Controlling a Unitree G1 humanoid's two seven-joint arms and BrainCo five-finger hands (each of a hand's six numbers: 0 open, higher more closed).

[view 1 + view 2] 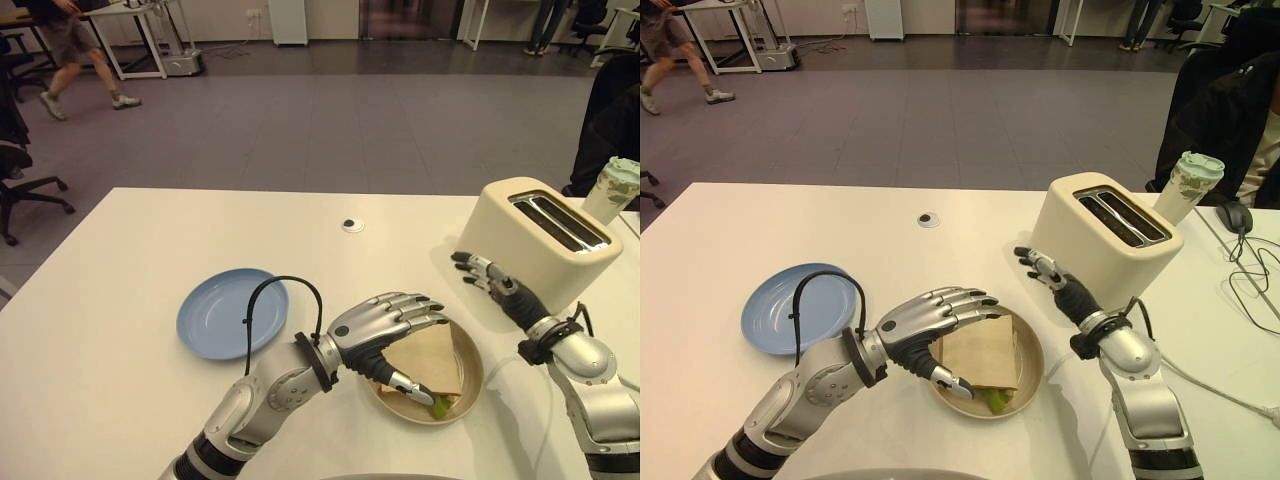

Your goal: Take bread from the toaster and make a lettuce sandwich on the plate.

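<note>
A beige plate (470, 392) near the table's front holds a slice of bread (435, 358) lying on green lettuce (440, 407) that pokes out at the front. My left hand (385, 328) sits over the plate's left side, fingers spread across the bread's edge and thumb below, holding nothing. The cream toaster (535, 245) stands at the right with both slots looking empty. Just left of the toaster's front face, my right hand (490, 280) hovers with its fingers extended.
An empty blue plate (225, 312) lies left of the beige one. A paper cup with a lid (612, 190) stands behind the toaster. A small round grommet (352, 225) sits mid-table. Cables and a mouse (1240, 215) lie at the far right.
</note>
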